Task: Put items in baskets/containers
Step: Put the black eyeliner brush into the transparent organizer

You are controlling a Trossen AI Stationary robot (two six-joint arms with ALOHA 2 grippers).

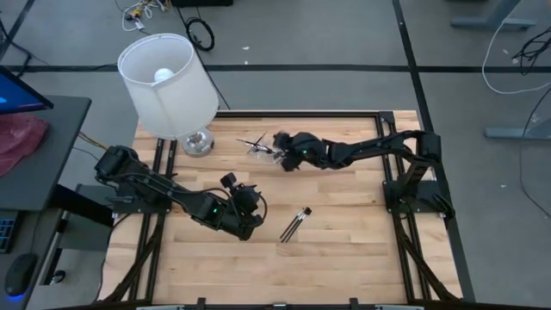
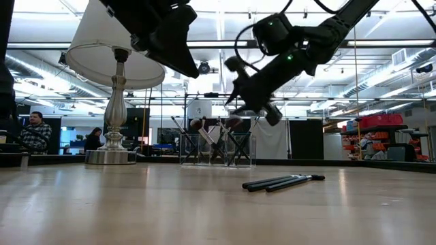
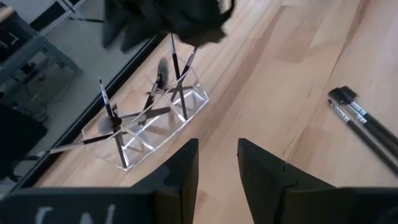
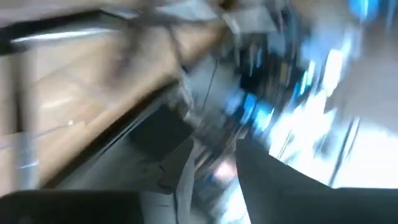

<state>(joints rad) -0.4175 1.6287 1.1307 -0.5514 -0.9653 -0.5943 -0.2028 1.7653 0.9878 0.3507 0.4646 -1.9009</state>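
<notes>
Tabletop [image 1: 344, 250]: right pincer [image 1: 277, 143] over container [image 1: 261, 151].

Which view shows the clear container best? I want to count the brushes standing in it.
The left wrist view: the clear container is seen close from above, dividers and leaning brushes distinct. The low view shows it side-on, brushes overlapping. The high view shows it tiny beside the right gripper. The right wrist view is too blurred.

The right wrist view is smeared by motion blur throughout, so the clear container can't be made out. In the high view, the small clear plastic container [image 1: 261, 151] is tiny and partly covered by the right gripper [image 1: 281, 155], leaving its brushes uncountable.
</notes>
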